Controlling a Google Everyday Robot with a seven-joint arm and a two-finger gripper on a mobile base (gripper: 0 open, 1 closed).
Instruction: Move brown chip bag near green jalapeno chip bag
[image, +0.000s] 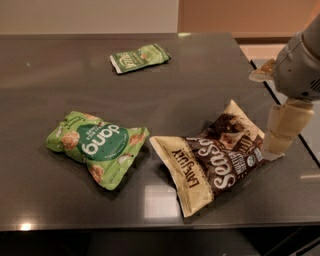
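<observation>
At the right edge of a dark desk (60, 65), the robot's gripper (276, 148) reaches down from a grey arm (300, 65). Its pale tip overlaps, in the view, the right end of the brown chip bag (215, 162), but whether it is touching the bag, beside it or above it cannot be told from this angle. The gripper is open and has no hold of the bag. The brown chip bag lies flat and slanted at the near right of the desk, one crinkled end turned toward the gripper, which would suit a grasp by that edge. The green jalapeno chip bag (140, 57) lies flat at the far side, left of centre, well apart from the brown one. A puffy light green dang bag (97, 147) lies just left of the brown chip bag. The move seems not yet done, and the likely route runs across the desk's middle, to the right of the dang bag.
</observation>
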